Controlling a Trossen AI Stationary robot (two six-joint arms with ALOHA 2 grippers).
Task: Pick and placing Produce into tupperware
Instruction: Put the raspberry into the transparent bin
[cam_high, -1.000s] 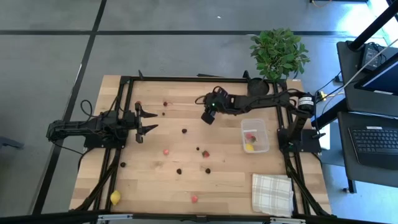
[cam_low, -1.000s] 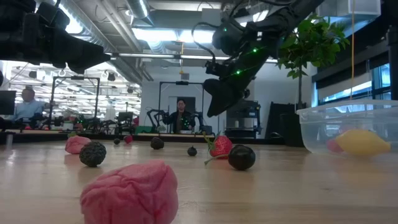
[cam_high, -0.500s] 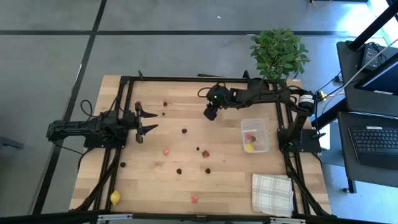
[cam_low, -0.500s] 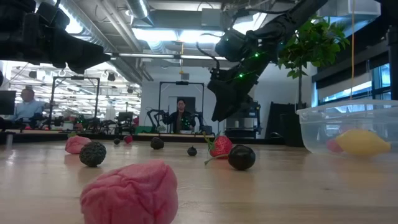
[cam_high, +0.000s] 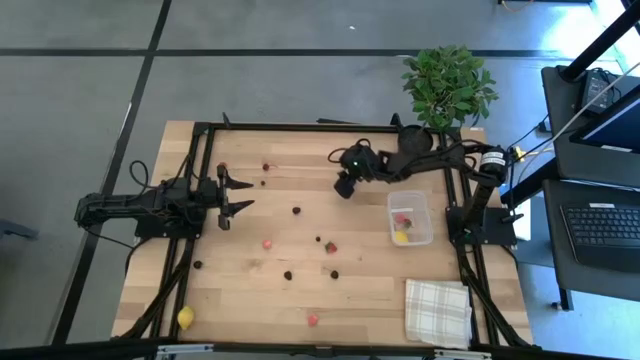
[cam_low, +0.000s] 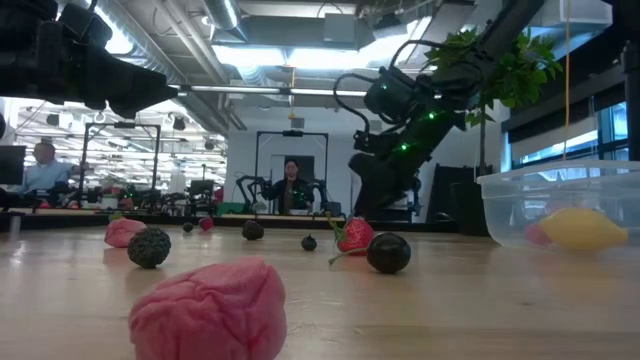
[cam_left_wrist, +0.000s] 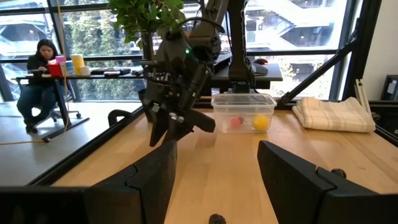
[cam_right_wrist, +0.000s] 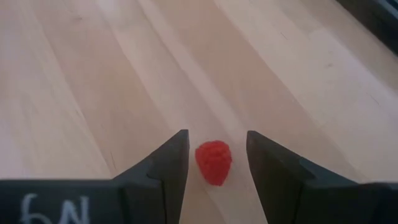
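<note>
Nearest the low camera there's a pink berry (cam_low: 208, 307) on the table (cam_high: 300, 290), then a dark bumpy one (cam_low: 149, 247), a strawberry (cam_low: 352, 235) and a black berry (cam_low: 388, 252). The tupperware (cam_high: 410, 218) sits at the right with a yellow piece (cam_high: 401, 237) and a red piece (cam_high: 402, 219) inside. Farther back, the right gripper (cam_right_wrist: 214, 163) has its fingers partly spread either side of a red raspberry (cam_right_wrist: 213, 162), not visibly pinching it. The left gripper (cam_high: 238, 194) hangs on the left, fingers apart, holding nothing.
</note>
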